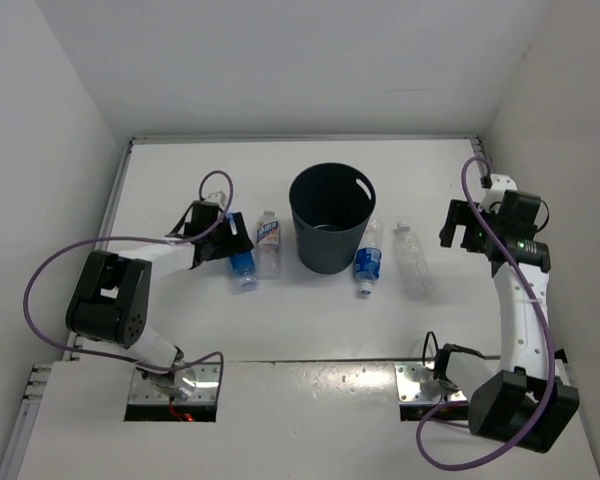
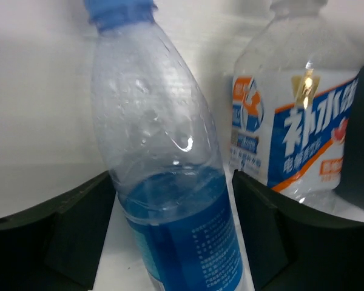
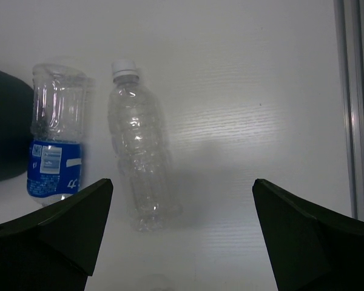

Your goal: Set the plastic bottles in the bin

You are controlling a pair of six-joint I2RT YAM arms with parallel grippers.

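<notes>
Lying on the bench point(image 1: 180, 180), all four bottles point(image 1: 269, 243) are outside the bin point(image 1: 330, 240); left gripper point(image 1: 232, 245) straddles one, grip unclear, right gripper point(image 1: 458, 230) gapes open.

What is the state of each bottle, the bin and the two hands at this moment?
left hand: astride the blue-capped bottle; grip unclear.
right hand: open, empty.
blue-capped bottle: lying, capped.
white-orange bottle: lying.
bin: upright, no bottle seen inside.
blue-label bottle right of the bin: lying.
unlabelled bottle: lying, capped.
</notes>
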